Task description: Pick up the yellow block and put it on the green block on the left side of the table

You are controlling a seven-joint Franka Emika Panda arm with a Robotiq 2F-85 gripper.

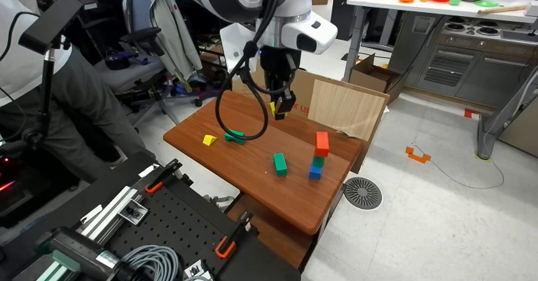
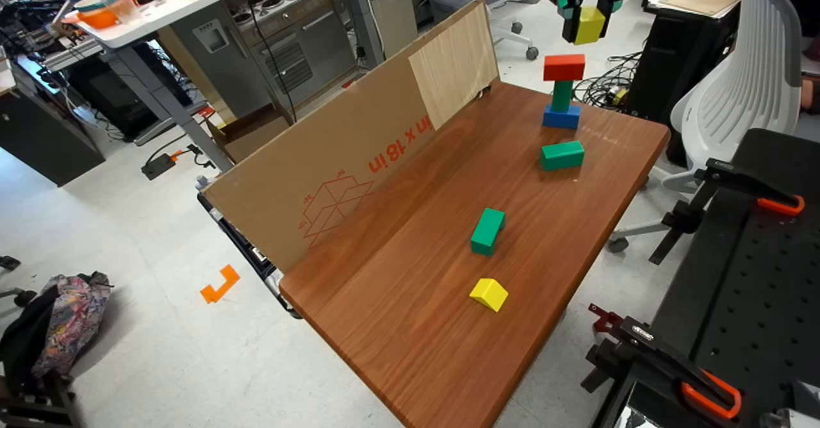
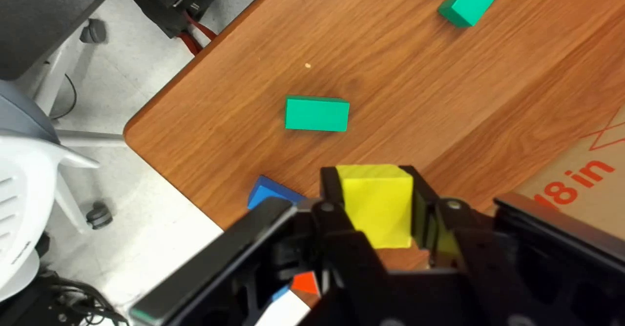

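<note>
My gripper [image 3: 373, 182] is shut on a yellow block [image 3: 377, 209], its fingers on two opposite sides. It holds the block in the air above the table [image 1: 248, 167]; both exterior views show the held block [image 1: 272, 108] [image 2: 590, 25]. A plain green block [image 1: 279, 163] lies flat on the table, and it also shows in the wrist view [image 3: 316, 114]. A green block with an arched underside [image 1: 234, 137] lies farther along, near a yellow wedge-shaped block [image 2: 489, 294]. A third green block [image 2: 562, 96] stands upright inside a stack.
The stack has a blue block [image 2: 561, 116] at the bottom and a red block [image 2: 564, 68] on top. A cardboard panel [image 2: 346, 159] stands along one long table edge. A dark workbench [image 1: 185, 213] with clamps stands beside the opposite edge.
</note>
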